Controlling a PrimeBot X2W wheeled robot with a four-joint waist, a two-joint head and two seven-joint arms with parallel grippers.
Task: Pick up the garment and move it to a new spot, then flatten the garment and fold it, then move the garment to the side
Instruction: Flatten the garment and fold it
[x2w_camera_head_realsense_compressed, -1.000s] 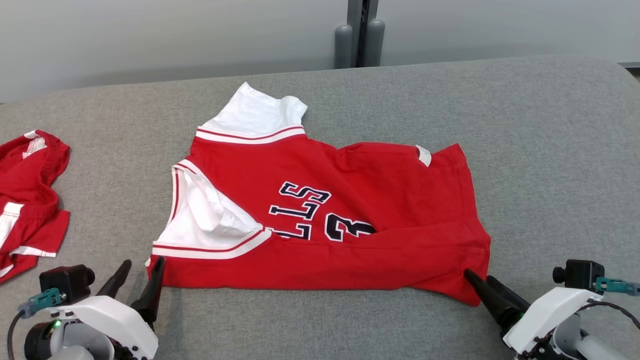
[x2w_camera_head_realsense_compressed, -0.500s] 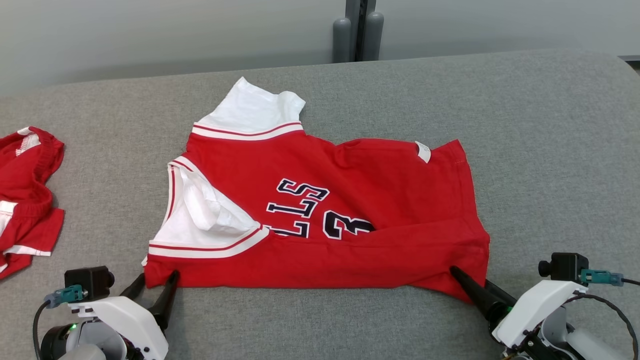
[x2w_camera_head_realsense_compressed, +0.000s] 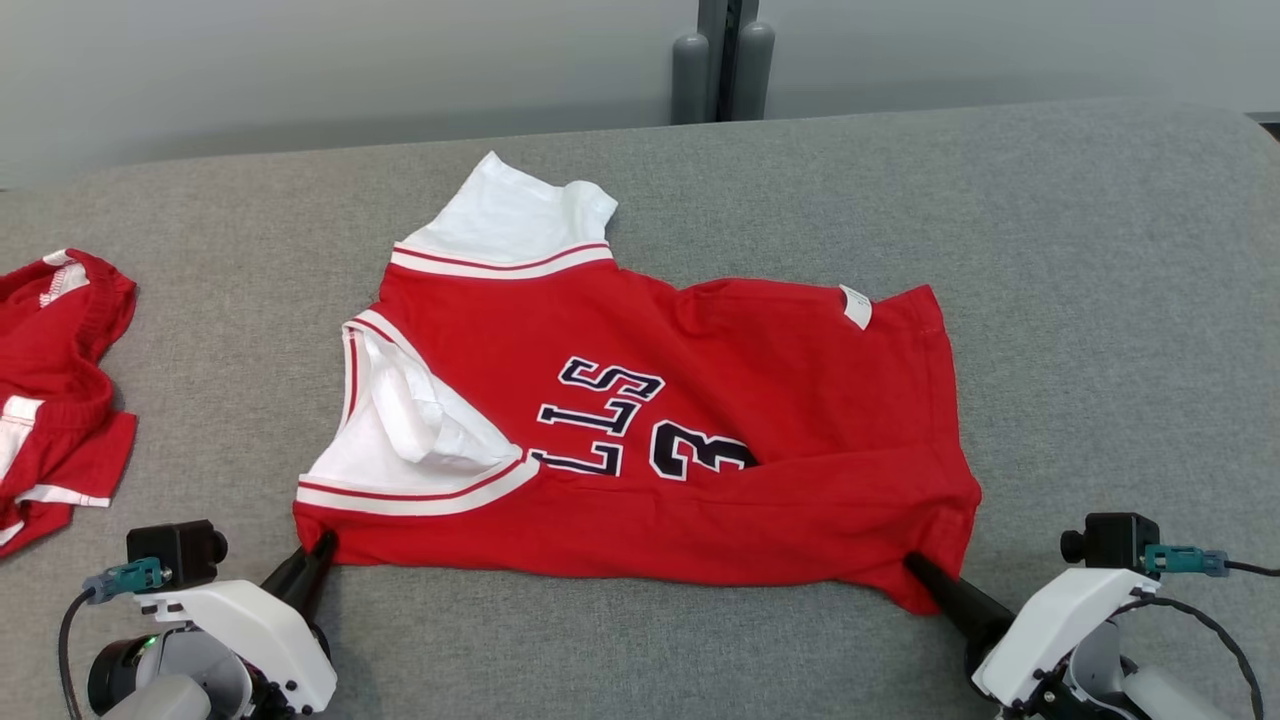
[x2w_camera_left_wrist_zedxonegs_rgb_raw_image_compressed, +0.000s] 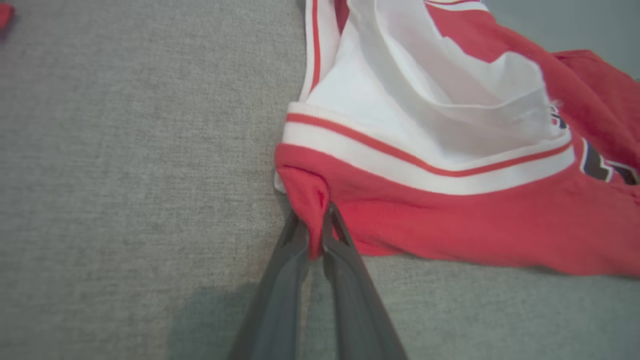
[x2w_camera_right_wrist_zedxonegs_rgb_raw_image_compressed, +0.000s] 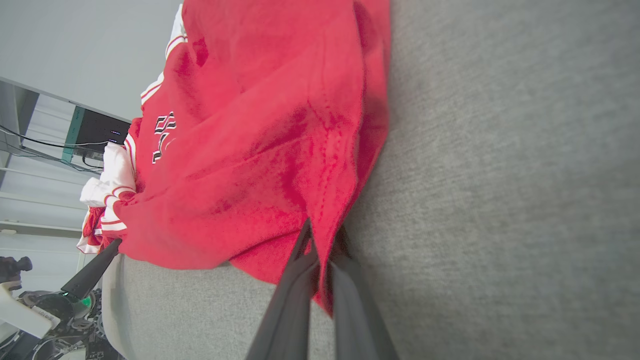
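So the red and white basketball jersey (x2w_camera_head_realsense_compressed: 700, 430) is lying sideways in the middle of the grey fabric tabletop (x2w_camera_head_realsense_compressed: 1100, 300), with its near edge folded over. The left pincer (x2w_camera_head_realsense_compressed: 325, 545) is pinched tight on the near left corner, and the right pincer (x2w_camera_head_realsense_compressed: 912, 562) is pinched on the near right corner. There's a crumpled red garment (x2w_camera_head_realsense_compressed: 60, 380) well off to the left.

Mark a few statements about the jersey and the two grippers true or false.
1. The left gripper is shut on the near corner of the jersey. True.
2. The right gripper hangs open above the jersey. False: it is shut on the jersey's other near corner.
3. A second red garment lies at the left of the grey surface. True.
4. The jersey is folded into a small neat square. False: it lies spread out, lettering showing.
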